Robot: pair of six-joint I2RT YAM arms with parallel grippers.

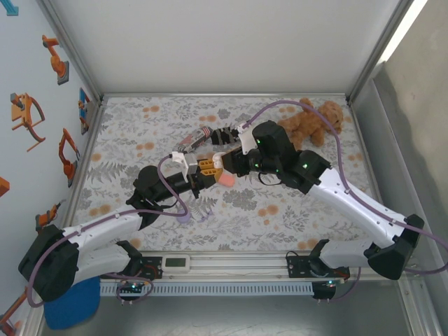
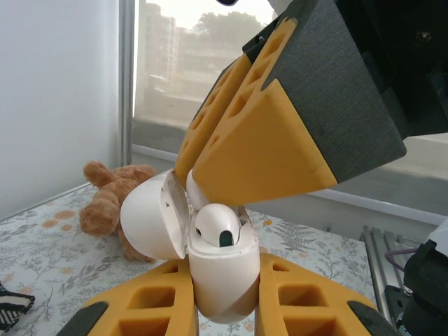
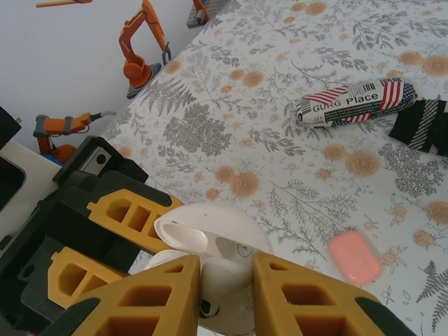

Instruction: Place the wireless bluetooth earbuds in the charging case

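Charging case (image 2: 224, 273) sits clamped in left tool (image 2: 222, 308); right tool (image 3: 226, 276) pinches a mostly hidden earbud (image 2: 194, 190).

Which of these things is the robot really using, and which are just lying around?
Using: case, earbud.
Lying around: teddy, pink box, striped pouch, black striped cloth.

Two robot arms, left (image 1: 105, 227) and right (image 1: 350, 196). One white charging case (image 2: 224, 273), one white earbud (image 2: 217, 227) seated inside. One teddy bear (image 1: 311, 122), one striped pouch (image 3: 355, 103), one small pink object (image 3: 355, 257), one black-and-white cloth (image 3: 423, 126).
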